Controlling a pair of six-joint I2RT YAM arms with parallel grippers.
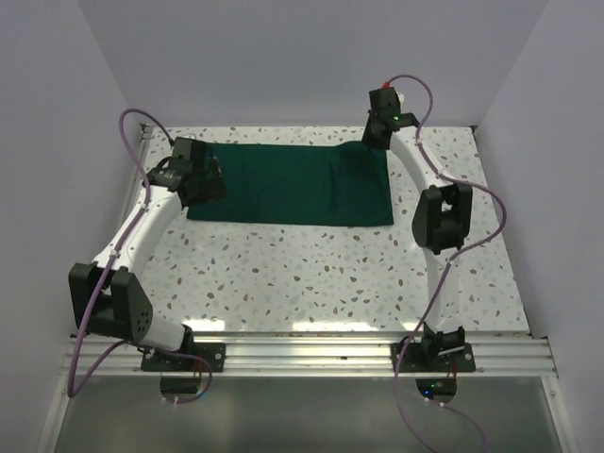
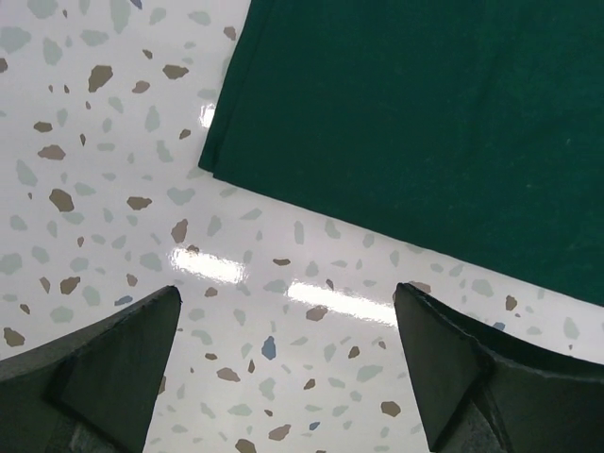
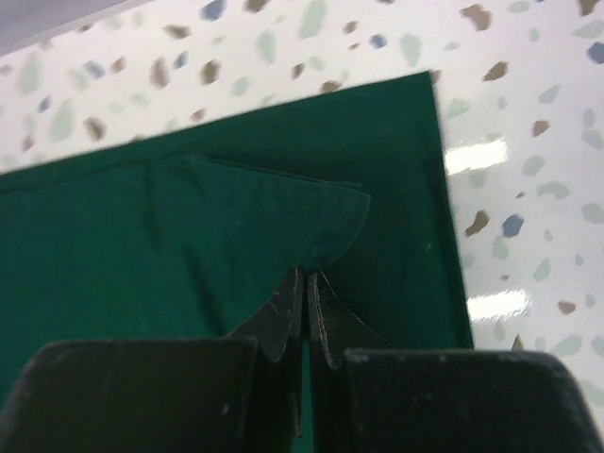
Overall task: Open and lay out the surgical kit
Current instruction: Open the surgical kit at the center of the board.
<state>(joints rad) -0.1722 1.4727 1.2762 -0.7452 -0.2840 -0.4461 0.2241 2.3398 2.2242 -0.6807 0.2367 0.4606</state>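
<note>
The surgical kit (image 1: 293, 184) shows as a flat, folded dark green cloth at the back of the speckled table. My right gripper (image 1: 376, 132) is over its far right corner. In the right wrist view the right gripper (image 3: 307, 276) is shut on a raised flap (image 3: 283, 212) of the green cloth (image 3: 142, 236), whose curved edge lifts off the layer below. My left gripper (image 1: 203, 179) hangs at the cloth's left end. In the left wrist view the left gripper (image 2: 286, 293) is open over bare table, just short of the cloth's corner (image 2: 425, 113), and holds nothing.
The terrazzo table (image 1: 311, 274) is walled in white on the left, back and right. An aluminium rail (image 1: 311, 354) carrying both arm bases runs along the near edge. The right arm's elbow (image 1: 442, 217) stands beside the cloth's right end.
</note>
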